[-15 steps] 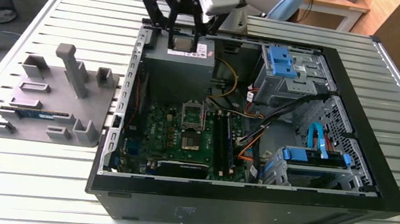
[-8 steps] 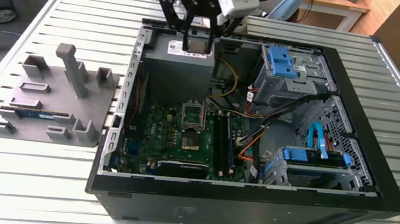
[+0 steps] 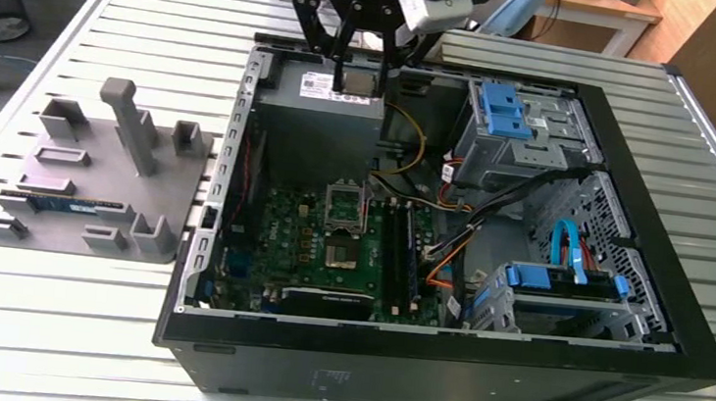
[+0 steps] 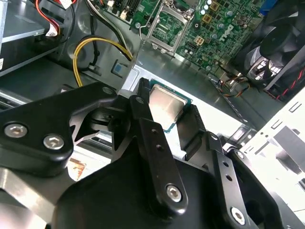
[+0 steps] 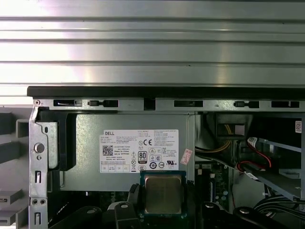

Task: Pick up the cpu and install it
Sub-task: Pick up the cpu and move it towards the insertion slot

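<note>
the gripper (image 4: 167, 114) has its jaws pinching the cpu (image 4: 166, 106) by two opposite edges, shiny top showing. it hangs over the power supply (image 5: 86, 152) at the computer case's (image 3: 446, 376) far edge, seemingly not touching it. the motherboard (image 3: 326, 257) lies well apart.

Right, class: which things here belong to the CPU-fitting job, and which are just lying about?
Job: cpu, held in the claw; CPU socket on the motherboard.
Lying about: fixture plate, memory stick on it, power supply, blue drive caddies.
</note>
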`<state>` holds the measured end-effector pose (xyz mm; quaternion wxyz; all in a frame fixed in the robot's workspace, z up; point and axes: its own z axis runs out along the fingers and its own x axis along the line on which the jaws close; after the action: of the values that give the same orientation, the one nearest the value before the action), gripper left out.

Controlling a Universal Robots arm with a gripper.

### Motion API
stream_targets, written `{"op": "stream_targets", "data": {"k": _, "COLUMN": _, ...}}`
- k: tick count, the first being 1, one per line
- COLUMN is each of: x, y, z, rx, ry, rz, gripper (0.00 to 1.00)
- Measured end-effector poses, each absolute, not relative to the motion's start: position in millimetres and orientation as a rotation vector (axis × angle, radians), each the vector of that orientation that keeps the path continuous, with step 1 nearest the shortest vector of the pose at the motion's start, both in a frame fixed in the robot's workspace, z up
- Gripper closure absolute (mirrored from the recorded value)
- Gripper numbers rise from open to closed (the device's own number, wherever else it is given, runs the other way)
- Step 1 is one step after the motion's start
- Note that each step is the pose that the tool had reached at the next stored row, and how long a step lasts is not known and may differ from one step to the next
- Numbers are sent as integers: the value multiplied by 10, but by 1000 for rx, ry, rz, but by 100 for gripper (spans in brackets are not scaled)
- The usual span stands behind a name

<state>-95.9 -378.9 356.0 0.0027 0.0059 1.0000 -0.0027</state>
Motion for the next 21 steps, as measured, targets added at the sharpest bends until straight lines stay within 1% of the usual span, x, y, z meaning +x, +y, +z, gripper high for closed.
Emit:
{"op": "stream_targets", "data": {"k": 6, "x": -959, "y": -3797, "z": 3560, "rx": 18, "ry": 3136, "rz": -8, "gripper": 53}}
{"op": "stream_targets", "data": {"k": 21, "x": -959, "y": -3931, "z": 3559, "rx": 19, "ry": 3136, "rz": -8, "gripper": 53}}
